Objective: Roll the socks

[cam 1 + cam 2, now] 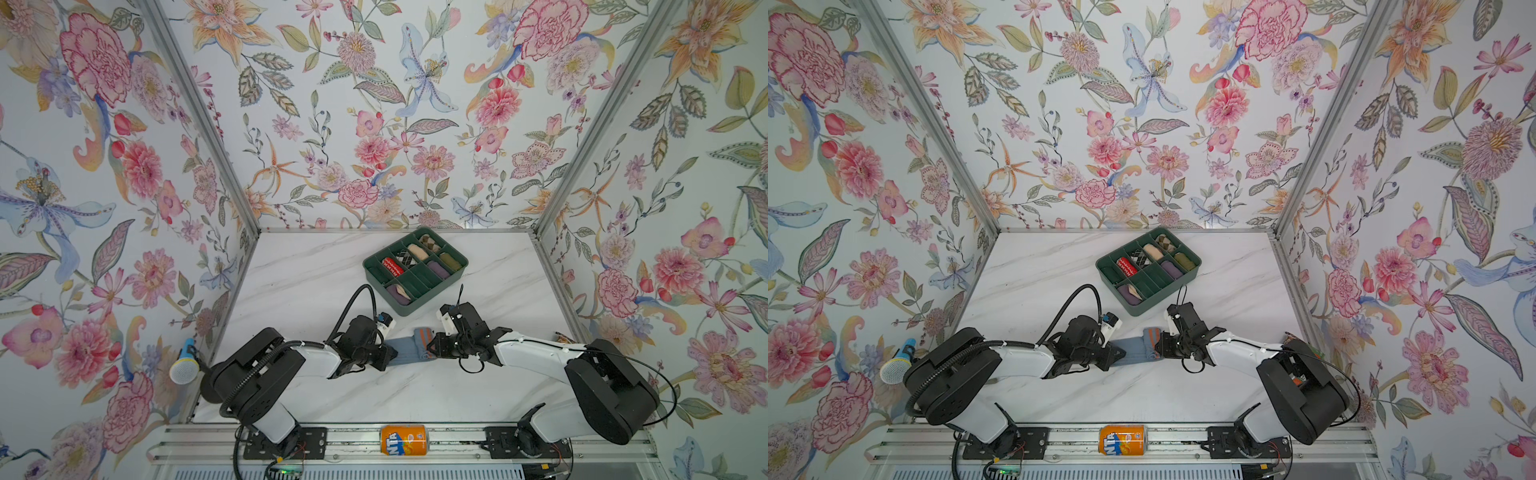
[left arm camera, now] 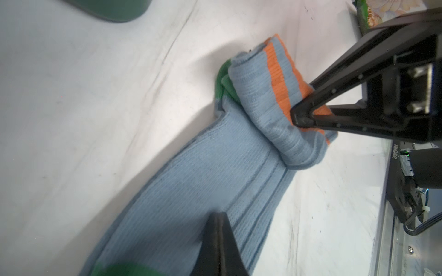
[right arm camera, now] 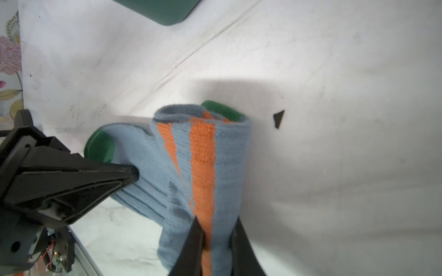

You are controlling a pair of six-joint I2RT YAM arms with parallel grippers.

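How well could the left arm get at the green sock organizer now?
Probably yes: only bare tabletop lies between the left end effector and the organizer. But its shut tips pin the socks, whose roll the right end effector grips, so leaving may loosen it.

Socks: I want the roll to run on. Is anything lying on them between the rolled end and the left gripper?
Nothing visible: the socks lie bare from the roll in the right gripper to the left gripper; the tray stands apart.

Left of the dark green plastic divider tray, the white marbled tabletop lies open. In front of that tray, two black-and-white robot arms and grey-blue ribbed knit socks block passage.
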